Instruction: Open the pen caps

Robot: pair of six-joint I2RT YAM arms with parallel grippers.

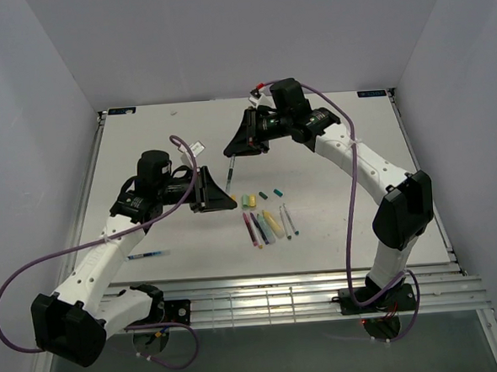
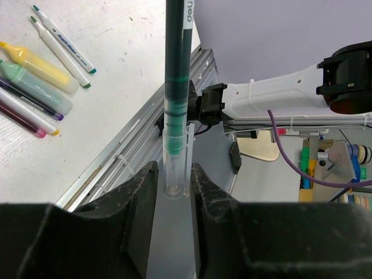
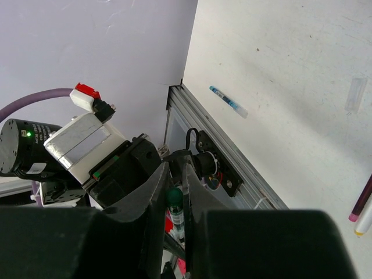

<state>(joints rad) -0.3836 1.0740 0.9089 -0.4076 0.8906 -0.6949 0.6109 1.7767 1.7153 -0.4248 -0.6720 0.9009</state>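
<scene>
Left tool (image 2: 174, 195) closing on clear cap (image 2: 175, 168), right tool (image 3: 176, 185) gripping pen (image 2: 177, 58)

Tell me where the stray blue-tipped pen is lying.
Top view: the blue-tipped pen lies alone on the left of the table, beside the left arm, apart from the pen cluster.
</scene>
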